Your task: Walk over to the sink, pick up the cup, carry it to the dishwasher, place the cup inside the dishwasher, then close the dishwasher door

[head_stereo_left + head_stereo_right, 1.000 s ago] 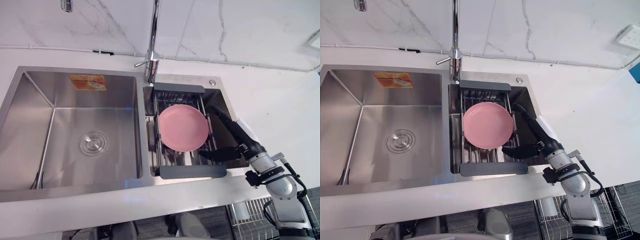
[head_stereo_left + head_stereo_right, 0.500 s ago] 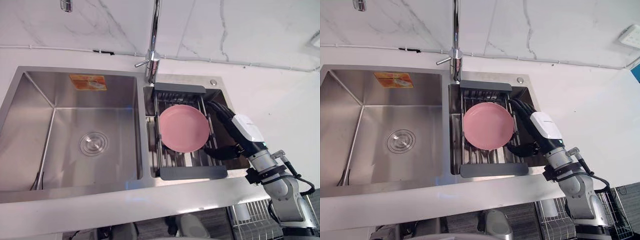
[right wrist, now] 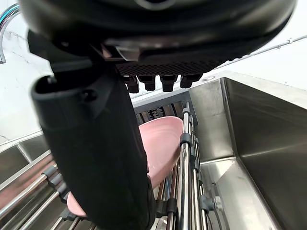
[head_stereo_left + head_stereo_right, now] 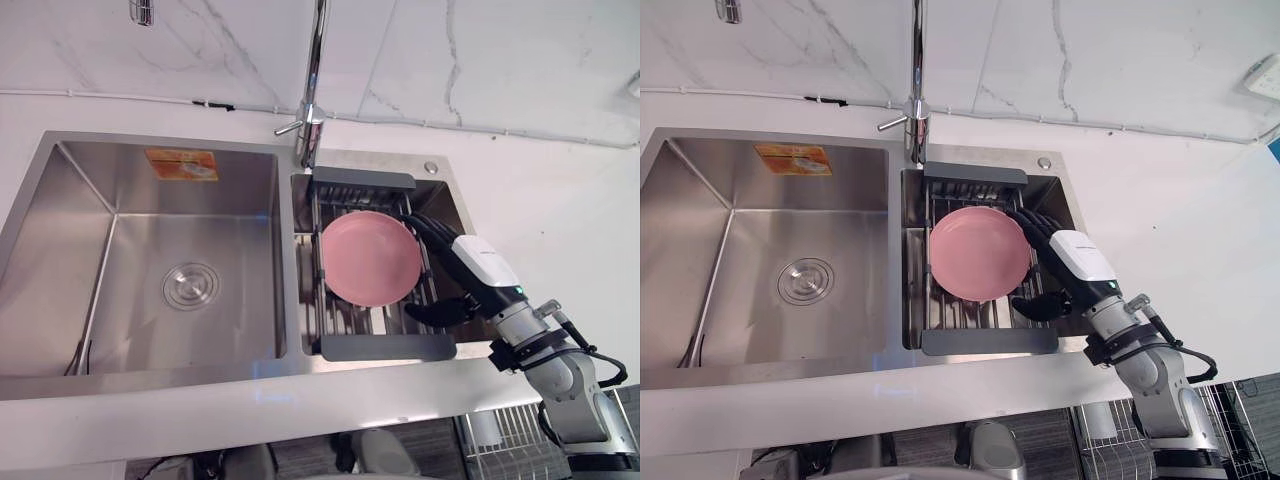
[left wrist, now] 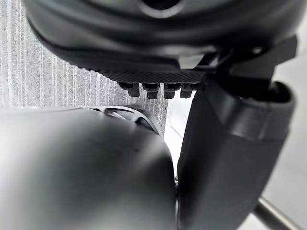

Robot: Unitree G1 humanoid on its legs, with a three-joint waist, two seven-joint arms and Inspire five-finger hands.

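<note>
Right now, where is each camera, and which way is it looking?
Left eye: on the head, looking down at the sink; the right hand shows lower right.
Right eye: beside it, same scene.
Left wrist: on the left arm, looking along the left hand at the floor.
Right wrist: on the right arm, looking along its hand at the plate in the rack.
Shared: both eyes and the right wrist show plate and right hand.
</note>
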